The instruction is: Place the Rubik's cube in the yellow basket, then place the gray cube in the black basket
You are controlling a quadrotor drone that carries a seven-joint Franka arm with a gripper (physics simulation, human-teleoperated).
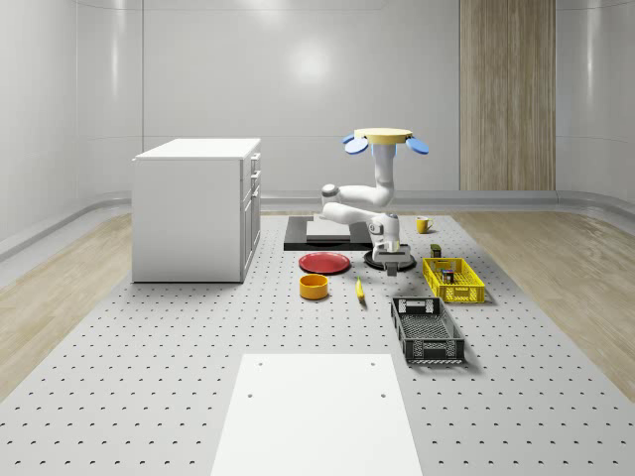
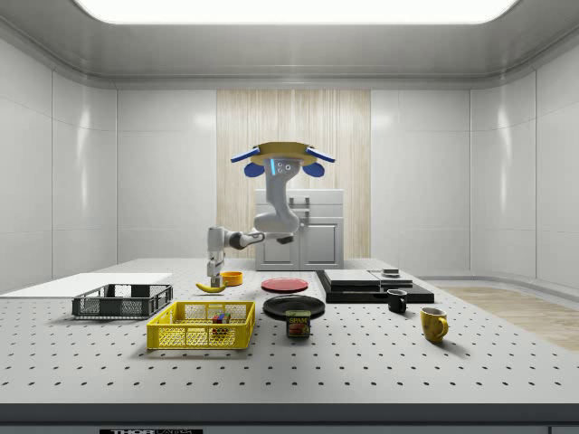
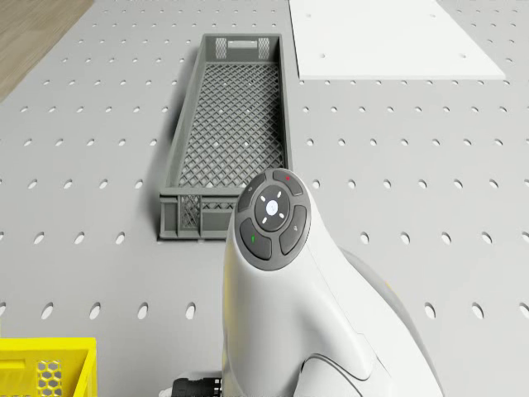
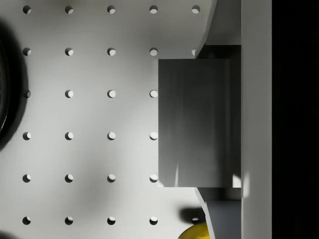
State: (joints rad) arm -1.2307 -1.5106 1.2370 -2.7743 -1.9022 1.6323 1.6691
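We see the drone point(image 1: 387, 139) hovering right of centre in the whole-scene view, above the perforated table point(image 1: 149, 347), with its white arm bent down so the gripper point(image 1: 394, 260) hangs low near the middle of the frame, just beside the black plate point(image 1: 382, 262). In the wrist view the gray cube point(image 4: 194, 122) sits between the two fingers point(image 4: 222, 25), which press on opposite faces – the jaws look closed on it, at about the cube's own width. We judge the cube rigid, light and smooth-sided, so a flat, centred hold on parallel faces suits it; an off-centre pinch could let it twist. The Rubik's cube point(image 2: 220, 318) already lies in the yellow basket point(image 2: 201, 325), lower left of centre in the side view. The black basket point(image 1: 429, 329) waits lower right of centre in the whole-scene view – near the gripper, not beneath it.
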